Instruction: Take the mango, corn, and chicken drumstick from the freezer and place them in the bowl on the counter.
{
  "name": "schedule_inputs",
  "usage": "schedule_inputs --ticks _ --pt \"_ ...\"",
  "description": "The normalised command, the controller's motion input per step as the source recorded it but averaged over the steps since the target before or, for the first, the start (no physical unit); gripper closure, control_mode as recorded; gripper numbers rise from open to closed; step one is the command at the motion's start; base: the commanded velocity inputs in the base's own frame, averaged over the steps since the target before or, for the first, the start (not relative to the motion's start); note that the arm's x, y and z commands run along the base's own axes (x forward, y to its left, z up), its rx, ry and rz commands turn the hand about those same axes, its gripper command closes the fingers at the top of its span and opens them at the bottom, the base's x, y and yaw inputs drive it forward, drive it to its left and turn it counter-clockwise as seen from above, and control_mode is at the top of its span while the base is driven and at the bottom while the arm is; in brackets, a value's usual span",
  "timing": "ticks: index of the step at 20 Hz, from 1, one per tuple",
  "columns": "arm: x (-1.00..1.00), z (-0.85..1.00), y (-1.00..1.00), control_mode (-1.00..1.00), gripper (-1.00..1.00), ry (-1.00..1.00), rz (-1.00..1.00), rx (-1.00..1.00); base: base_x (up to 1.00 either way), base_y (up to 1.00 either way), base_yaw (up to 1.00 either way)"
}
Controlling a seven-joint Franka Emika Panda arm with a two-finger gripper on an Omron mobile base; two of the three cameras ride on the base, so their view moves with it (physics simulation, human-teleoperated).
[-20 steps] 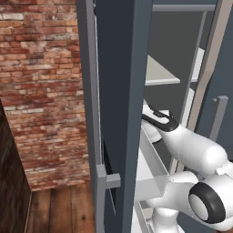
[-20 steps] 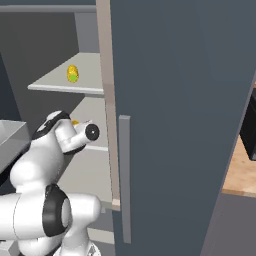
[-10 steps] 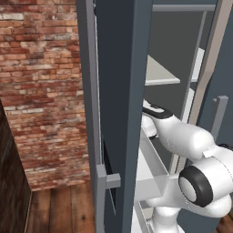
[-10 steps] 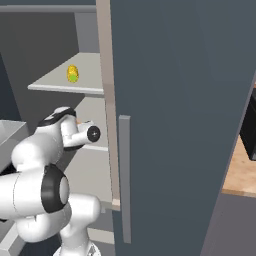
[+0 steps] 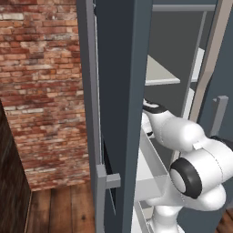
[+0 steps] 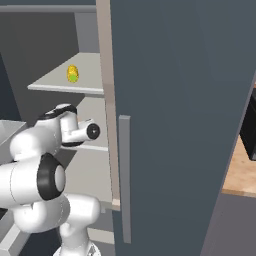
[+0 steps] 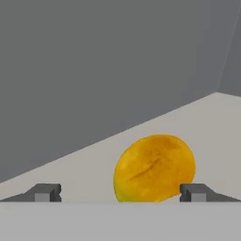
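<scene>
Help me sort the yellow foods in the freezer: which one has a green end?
Both: the corn on the upper shelf, and the mango ahead of the open gripper, which is orange-yellow with a green patch at its lower-left end.

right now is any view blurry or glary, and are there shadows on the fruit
Hand view: the mango is soft at its edges, evenly lit, no glare, with no clear shadow on the shelf under it; the open tool frames it. Right base view: sharp and flat-lit, the corn small but clear. Left base view: the freezer door is dark and even, no glare.
</scene>
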Motion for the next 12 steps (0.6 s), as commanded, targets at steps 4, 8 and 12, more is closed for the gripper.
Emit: schedule_inputs --ticks 4,8,12 --pt "0.11 0.00 0.03 -1.00 -1.00 0.00 -0.01 0.00 0.00 0.00 0.00" --pt "0.05 0.00 0.01 -1.00 -1.00 0.00 0.00 0.00 0.00 0.00 0.00" --pt "0.11 0.00 0.00 -1.00 -1.00 0.00 0.00 0.00 0.00 0.00 0.00"
